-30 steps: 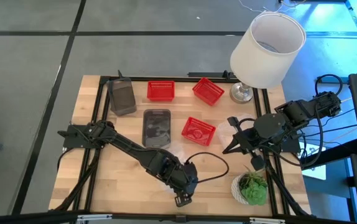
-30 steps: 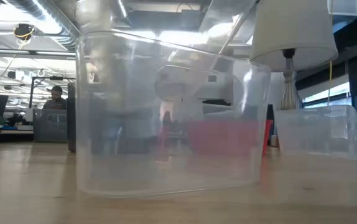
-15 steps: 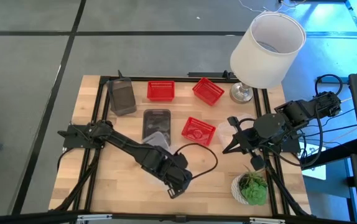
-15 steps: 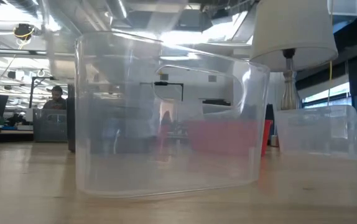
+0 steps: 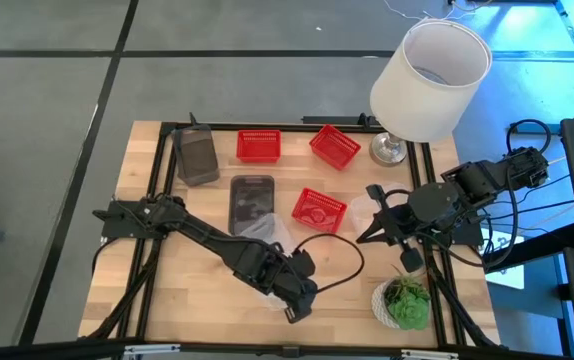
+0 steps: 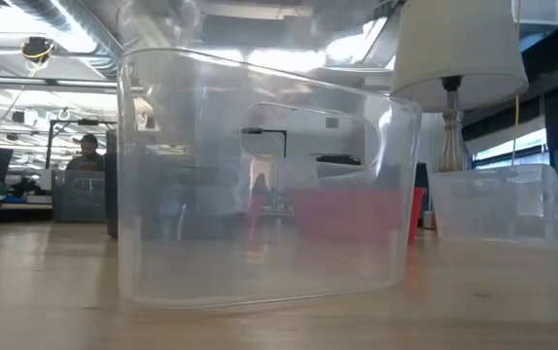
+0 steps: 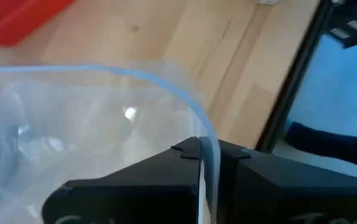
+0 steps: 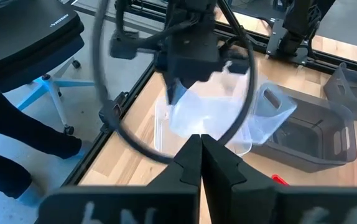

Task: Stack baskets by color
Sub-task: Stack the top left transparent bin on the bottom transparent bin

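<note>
Clear basket [image 5: 267, 240]: in the high view mostly hidden under the left arm [image 5: 217, 243]; its outline is hard to tell against the wood
Clear basket [image 7: 91, 130], left wrist view: cut off by the picture's edges; only part of the rim and wall shows
Second clear basket [image 6: 498, 204]: cut off at the low view's right edge
Lamp [image 6: 464, 49]: shade top cut off in the low view
Red basket [image 6: 357, 214]: blurred behind the clear wall
Person [image 6: 87, 154]: too small to tell more

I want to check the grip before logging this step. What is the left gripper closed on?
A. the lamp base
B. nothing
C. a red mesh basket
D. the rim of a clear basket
D: in the left wrist view the left gripper has its fingers pinched on the thin rim of the clear basket.
</note>
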Motion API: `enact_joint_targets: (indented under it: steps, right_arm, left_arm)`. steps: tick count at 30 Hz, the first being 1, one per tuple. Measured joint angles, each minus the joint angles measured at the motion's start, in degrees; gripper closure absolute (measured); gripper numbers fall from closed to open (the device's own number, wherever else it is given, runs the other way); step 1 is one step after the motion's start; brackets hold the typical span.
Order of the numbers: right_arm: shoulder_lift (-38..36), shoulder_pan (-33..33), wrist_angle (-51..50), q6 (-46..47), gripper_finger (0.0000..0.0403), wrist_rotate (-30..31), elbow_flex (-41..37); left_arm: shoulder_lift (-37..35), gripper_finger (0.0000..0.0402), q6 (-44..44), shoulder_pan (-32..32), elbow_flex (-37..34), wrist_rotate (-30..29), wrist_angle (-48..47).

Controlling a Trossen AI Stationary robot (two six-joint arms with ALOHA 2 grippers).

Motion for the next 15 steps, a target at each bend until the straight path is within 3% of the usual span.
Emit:
enact_joint_targets:
  steps: [15]
  right_arm:
    - [0.0, 0.0, -0.7, 0.0, 0.0396, 0.0, 0.0]
  left_arm:
    - [6.4, 0.0401, 2.6, -0.2, -0.1, 7.6, -2.9]
